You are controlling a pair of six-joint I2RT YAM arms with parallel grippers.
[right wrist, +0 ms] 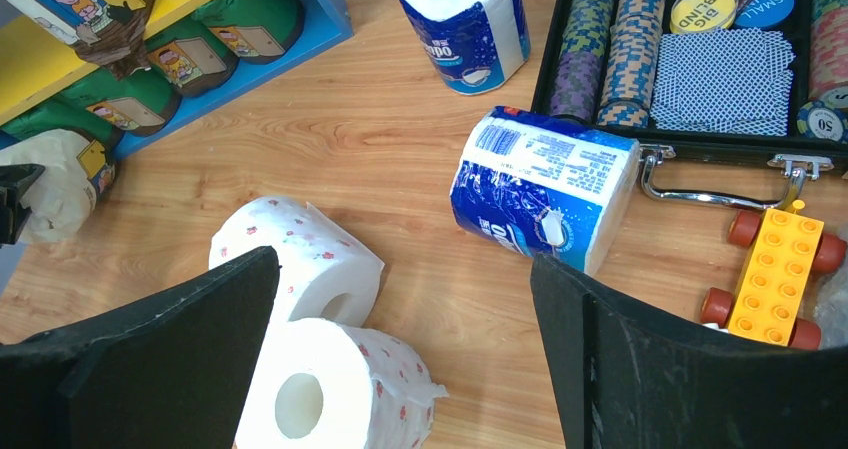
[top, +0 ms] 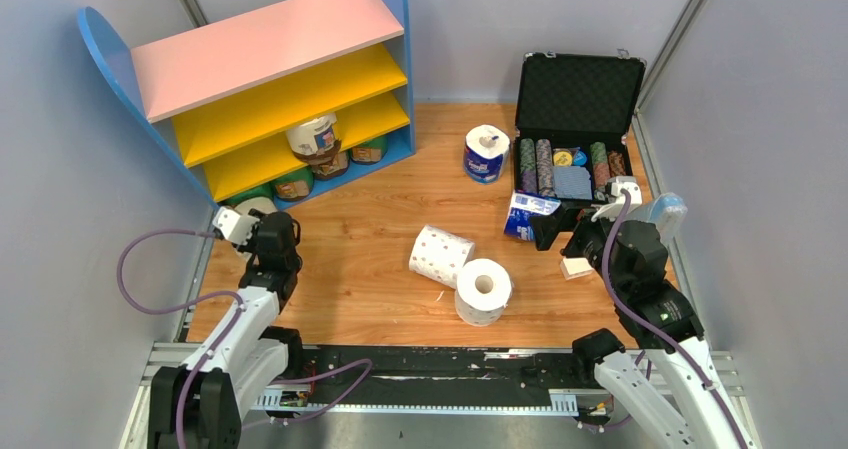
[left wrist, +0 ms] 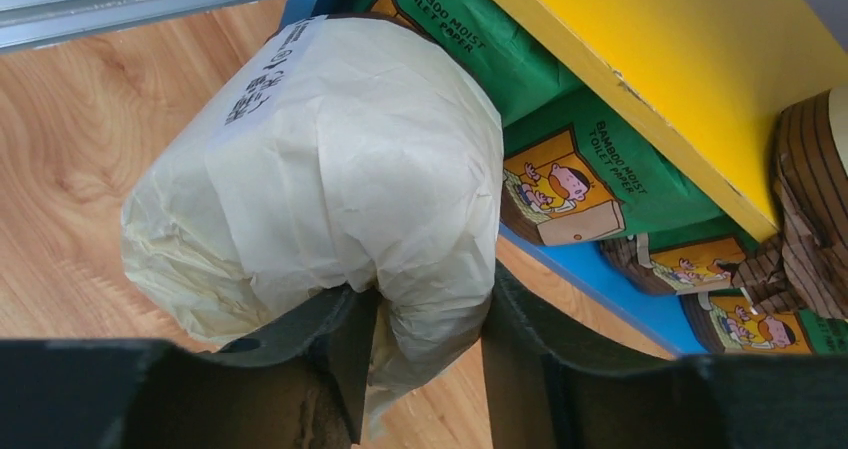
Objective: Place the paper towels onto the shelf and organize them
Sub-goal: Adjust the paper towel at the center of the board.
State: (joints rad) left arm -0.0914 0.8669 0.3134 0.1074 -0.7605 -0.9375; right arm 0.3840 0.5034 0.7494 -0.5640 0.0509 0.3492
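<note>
At the shelf's (top: 255, 79) lower left corner, the left claw (left wrist: 420, 354) pinches a cream-wrapped paper towel roll (left wrist: 320, 169) on the desk (top: 370, 219), apparently ready to lift and slot it beside the green-wrapped rolls (left wrist: 590, 169), while the right claw (right wrist: 400, 349) gapes wide, empty, above loose rolls.

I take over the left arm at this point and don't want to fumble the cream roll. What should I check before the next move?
1. Left gripper pinches the cream-wrapped roll: ok, though only its lower wrapper is caught.
2. Grip firm enough to lift: cannot tell.
3. Free slot on the shelf's bottom tier beside the green-wrapped rolls: cannot tell.
4. Right gripper open and holding nothing: ok.
5. Loose rolls left on the table: not ok, four remain.
</note>
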